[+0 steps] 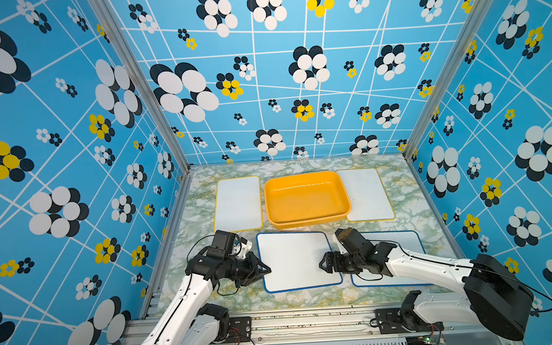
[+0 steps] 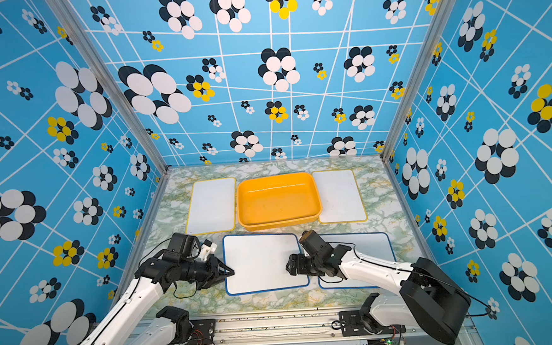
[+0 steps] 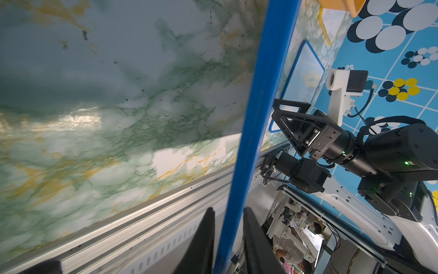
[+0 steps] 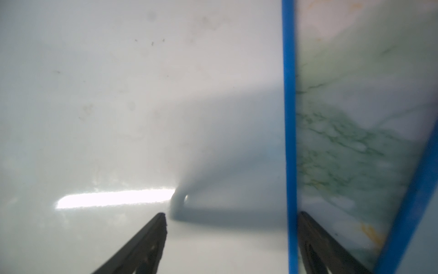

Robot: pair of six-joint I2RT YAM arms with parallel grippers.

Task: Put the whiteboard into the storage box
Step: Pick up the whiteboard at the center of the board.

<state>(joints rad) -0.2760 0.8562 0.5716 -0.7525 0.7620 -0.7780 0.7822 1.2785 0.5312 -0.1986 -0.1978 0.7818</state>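
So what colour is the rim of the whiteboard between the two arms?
Blue. That whiteboard shows it best in the top views.

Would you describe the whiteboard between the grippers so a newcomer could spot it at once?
Find the orange-yellow storage box at the back. Directly in front lies a blue-framed whiteboard, between the left gripper and the right gripper. Unlike the yellow-framed whiteboards and the other blue-framed whiteboard under the right arm, it sits centred.
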